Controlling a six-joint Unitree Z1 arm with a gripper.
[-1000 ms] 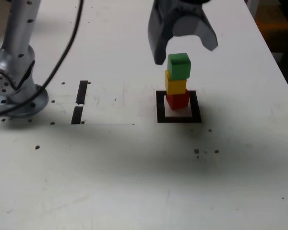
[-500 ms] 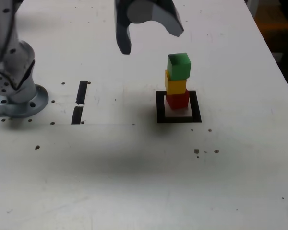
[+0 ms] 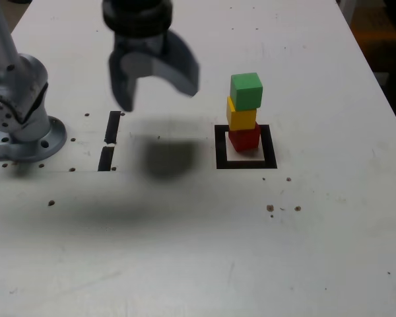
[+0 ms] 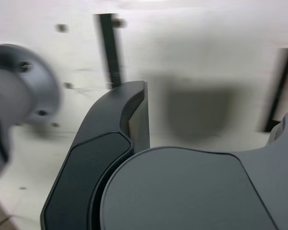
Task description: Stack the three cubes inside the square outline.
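Note:
The three cubes stand in one tower: the red cube [image 3: 244, 137] at the bottom, the yellow cube [image 3: 241, 117] on it and the green cube [image 3: 246, 90] on top, turned slightly. The red one rests inside the square outline [image 3: 245, 163] of black tape. My gripper [image 3: 158, 92] hangs above the table well to the exterior view's left of the tower, open and holding nothing. In the wrist view one dark finger [image 4: 115, 139] fills the foreground, and a strip of the square outline [image 4: 278, 91] shows at the picture's edge.
The arm's grey base [image 3: 20, 125] is bolted down at the exterior view's left. Two short black strips [image 3: 112, 127] [image 3: 106, 158] lie between it and the gripper's shadow. Small dark holes dot the white table [image 3: 185, 251].
The open gripper has swung from just behind the tower toward the exterior view's left and lower. The tower of cubes has not moved.

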